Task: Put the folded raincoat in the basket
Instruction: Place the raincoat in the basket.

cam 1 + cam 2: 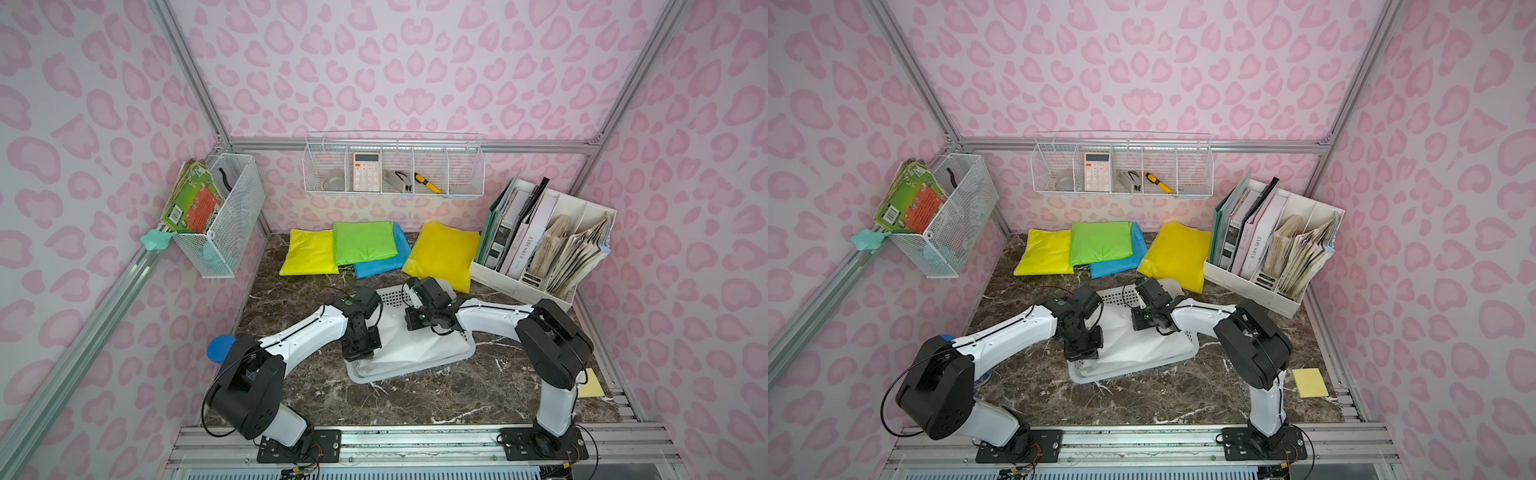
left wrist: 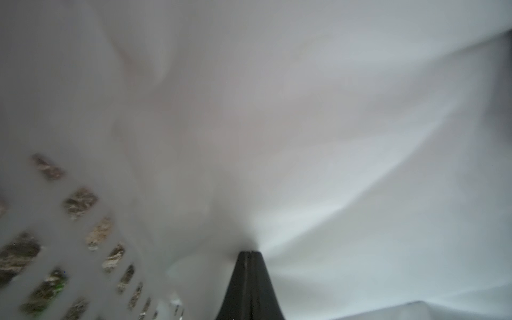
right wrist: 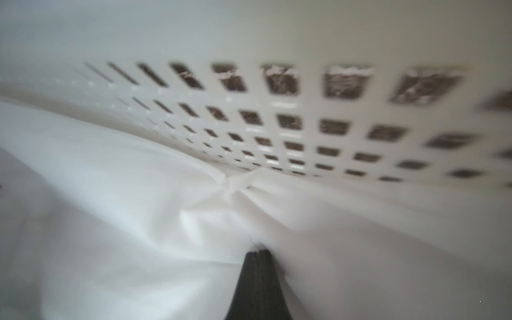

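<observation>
- On the left wall a wire-mesh basket [image 1: 232,224] overhangs the left edge of the desk [image 1: 415,399]. The green book [image 1: 187,208] in it carries a barcode, but its print is too small to read.
- The left jaws are closed, pinching the white raincoat [image 1: 419,343] at its near-left part, just inside the rim of the basket [image 1: 390,297].
- The raincoat lies inside the basket and fills most of it, so only the perforated far end shows bare.
- The right jaws are closed on a fold of the raincoat, close to a perforated wall.
- Bare desk runs from the basket to the front rail.
- Behind the basket, a yellow folded raincoat [image 1: 444,253] sits just beside its far-right corner.
- A file organiser [image 1: 519,282] stands near the basket's right side. One white spine [image 1: 523,249] reads, perhaps, "L'AME SOEUR".
- A yellow note pad [image 1: 1309,382] lies by the desk's right edge.
</observation>
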